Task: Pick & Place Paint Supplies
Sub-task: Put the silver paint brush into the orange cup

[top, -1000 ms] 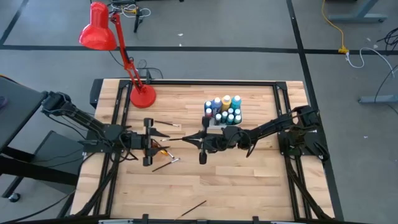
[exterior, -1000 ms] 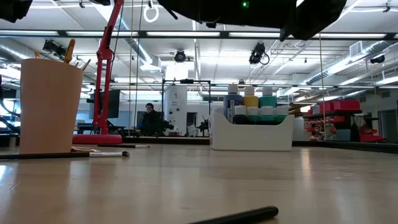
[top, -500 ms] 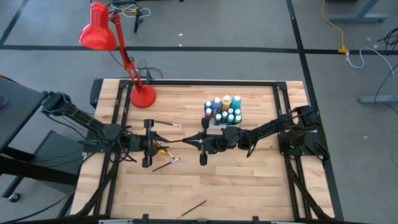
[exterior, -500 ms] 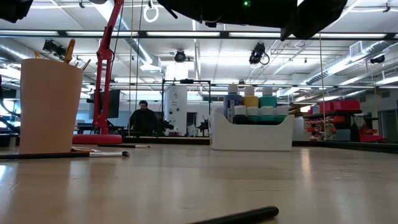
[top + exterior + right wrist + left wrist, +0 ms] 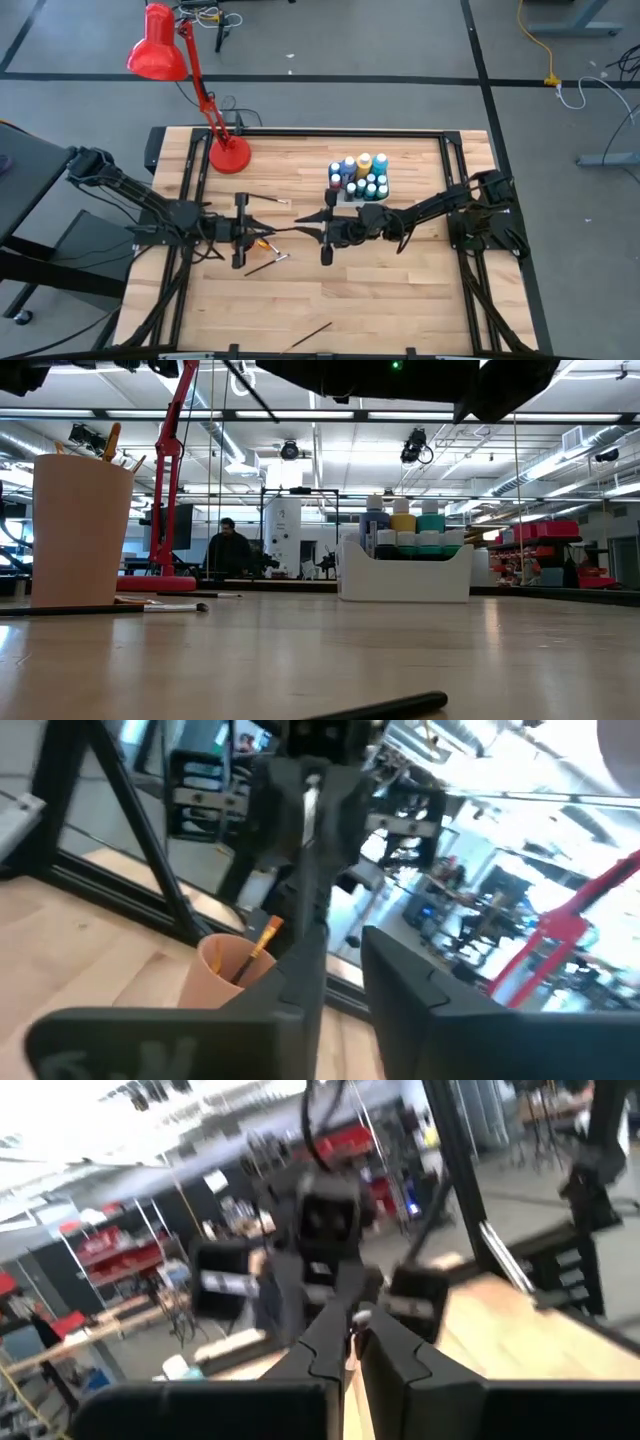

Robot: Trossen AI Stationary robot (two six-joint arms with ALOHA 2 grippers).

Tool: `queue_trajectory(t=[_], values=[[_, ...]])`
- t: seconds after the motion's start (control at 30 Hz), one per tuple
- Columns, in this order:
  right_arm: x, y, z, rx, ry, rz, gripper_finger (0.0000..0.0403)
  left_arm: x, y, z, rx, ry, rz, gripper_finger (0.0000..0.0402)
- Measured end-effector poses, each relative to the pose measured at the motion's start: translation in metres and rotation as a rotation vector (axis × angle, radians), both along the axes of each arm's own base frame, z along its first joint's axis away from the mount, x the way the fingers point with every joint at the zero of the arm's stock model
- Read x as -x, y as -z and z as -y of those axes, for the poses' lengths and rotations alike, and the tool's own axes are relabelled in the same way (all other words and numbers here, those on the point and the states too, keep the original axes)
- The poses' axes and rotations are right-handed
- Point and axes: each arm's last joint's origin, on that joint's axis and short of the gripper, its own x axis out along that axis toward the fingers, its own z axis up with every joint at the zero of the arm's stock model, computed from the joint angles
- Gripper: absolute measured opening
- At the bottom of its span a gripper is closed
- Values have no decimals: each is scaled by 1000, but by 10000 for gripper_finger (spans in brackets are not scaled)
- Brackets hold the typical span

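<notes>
So mid-frame the left gripper (image 5: 262, 230) is clamping a thin paintbrush (image 5: 290, 229) while the right gripper (image 5: 308, 229) is parting its fingers, looks like a handoff so it's ending up in the orange cup (image 5: 78, 530).

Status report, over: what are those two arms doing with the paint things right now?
Left gripper shut on thin dark-handled paintbrush, mid-table. Right gripper open, opposite it. Small orange cup close by.

A large industrial lab: exposed ceiling ducts (image 5: 560, 455), red storage shelving (image 5: 545, 550), grey concrete floor (image 5: 400, 40).
</notes>
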Motion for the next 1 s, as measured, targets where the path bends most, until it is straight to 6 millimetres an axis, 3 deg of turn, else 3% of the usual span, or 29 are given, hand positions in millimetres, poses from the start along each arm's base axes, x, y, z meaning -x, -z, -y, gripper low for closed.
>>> queue_trajectory(t=[0.23, 0.33, 0.5, 0.63, 0.73, 1.0], values=[[7, -6, -20, -53, 67, 14, 122, -2, 1, -2, 61, -111, -64, 18], [8, -2, -30, -59, 18, -30, 133, -6, -13, -1, 125, -131, -98, 18], [11, 7, -44, -53, -68, -119, 138, -14, -40, 2, 125, -209, -304, 18], [13, 15, -51, -87, -152, -205, 139, -9, -78, 2, 229, -246, -345, 18], [15, 21, -56, -122, -210, -270, 139, -1, -94, 7, 314, -225, -379, 18], [19, 25, -64, -189, -255, -328, 139, 22, -88, 35, 336, -101, -500, 18]])
